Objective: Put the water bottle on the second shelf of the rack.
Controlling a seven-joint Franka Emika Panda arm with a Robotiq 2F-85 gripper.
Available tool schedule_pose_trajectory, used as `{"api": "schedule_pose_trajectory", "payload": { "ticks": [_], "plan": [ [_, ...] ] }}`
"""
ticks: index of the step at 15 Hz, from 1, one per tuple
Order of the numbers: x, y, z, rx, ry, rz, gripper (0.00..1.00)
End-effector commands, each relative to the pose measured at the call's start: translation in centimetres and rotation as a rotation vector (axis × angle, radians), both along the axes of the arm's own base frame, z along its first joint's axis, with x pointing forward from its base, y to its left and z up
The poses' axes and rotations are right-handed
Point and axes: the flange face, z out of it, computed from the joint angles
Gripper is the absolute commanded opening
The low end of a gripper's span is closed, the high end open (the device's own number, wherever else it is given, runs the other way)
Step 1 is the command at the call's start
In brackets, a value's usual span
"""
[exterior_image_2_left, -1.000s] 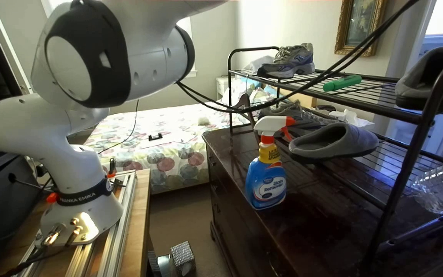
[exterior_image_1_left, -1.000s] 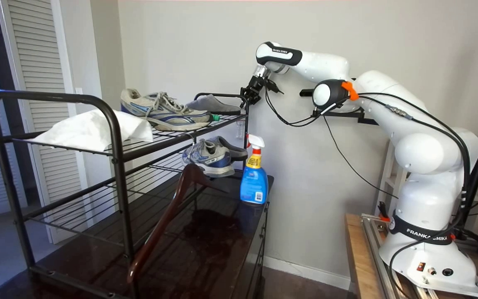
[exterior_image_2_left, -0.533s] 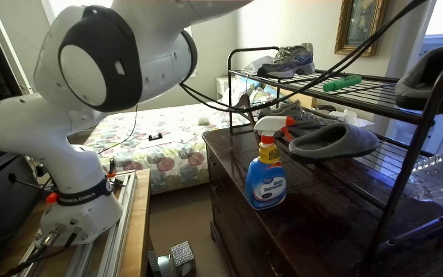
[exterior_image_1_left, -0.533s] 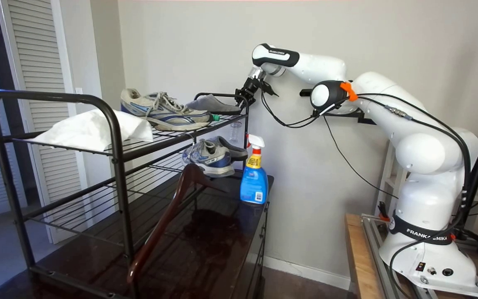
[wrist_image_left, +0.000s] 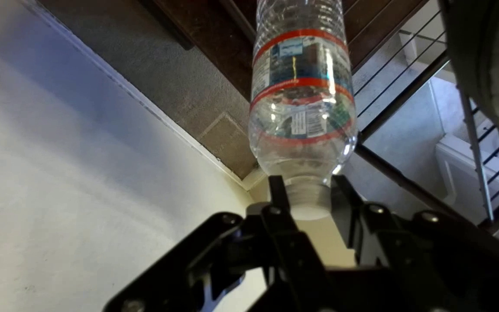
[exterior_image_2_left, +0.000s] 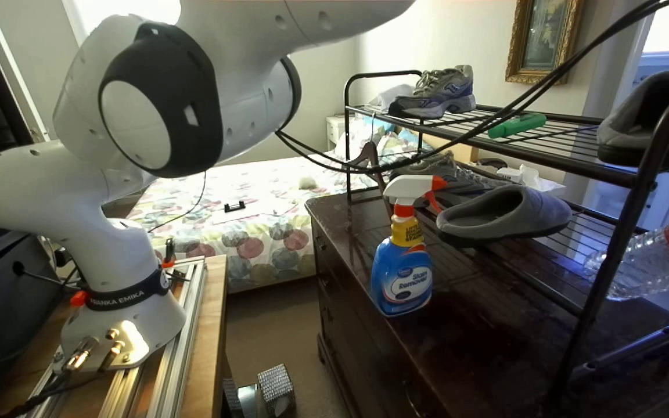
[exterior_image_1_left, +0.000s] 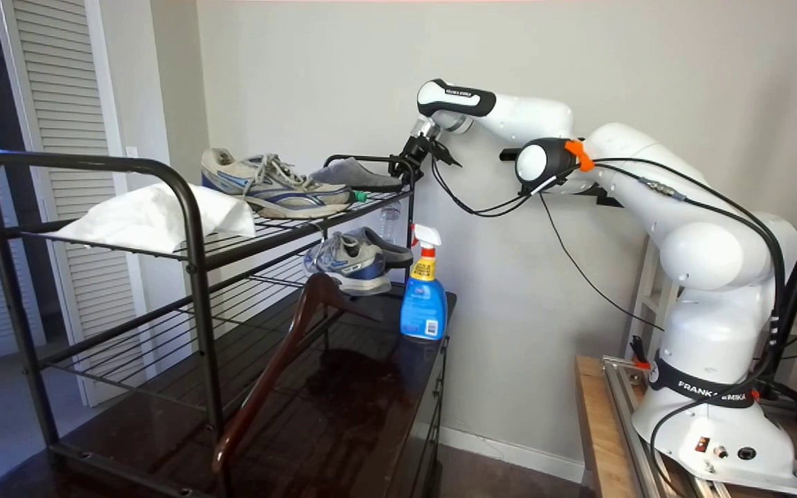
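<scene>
Moved inward, the water bottle [exterior_image_2_left: 654, 261] hangs at one end of the rack [exterior_image_1_left: 267, 241], clasped by the end effector [wrist_image_left: 308, 195].
Its long axis slants, base lowest and pointing toward the second shelf [exterior_image_2_left: 590, 229]. Only the wrist view shows the fingers [wrist_image_left: 279, 195] at its neck; in an exterior view the end post [exterior_image_2_left: 620, 238] crosses its base, with a gap between post and slipper [exterior_image_2_left: 511, 226].

The dresser [exterior_image_2_left: 462, 342] carries the rack [exterior_image_1_left: 203, 311] and, beside it, a spray [exterior_image_2_left: 402, 273]. Rack's top [exterior_image_1_left: 267, 241]: white bundle [exterior_image_1_left: 149, 218], shoe [exterior_image_1_left: 274, 188], tube [exterior_image_2_left: 520, 124], slipper [exterior_image_1_left: 357, 176]; its 2nd shelf [exterior_image_1_left: 118, 330]: 1 shoe [exterior_image_1_left: 349, 263], 1 slipper [exterior_image_2_left: 520, 223].
</scene>
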Motion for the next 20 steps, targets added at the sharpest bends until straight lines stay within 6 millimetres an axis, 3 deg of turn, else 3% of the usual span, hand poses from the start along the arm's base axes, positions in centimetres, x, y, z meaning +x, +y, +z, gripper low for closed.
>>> {"api": "schedule_pose_trajectory", "payload": {
  "ticks": [1, 6, 13, 20],
  "plan": [
    [-0.5, -0.2, -1.2, 0.096, 0.007, 0.003, 0.08],
    [-0.9, -0.7, -1.4, 0.119, 0.009, -0.01, 0.08],
    [-0.6, 0.1, -0.3, 0.126, -0.005, -0.007, 0.08],
    [-0.2, 1.2, -0.5, 0.175, -0.013, 0.038, 0.08]
  ]
}}
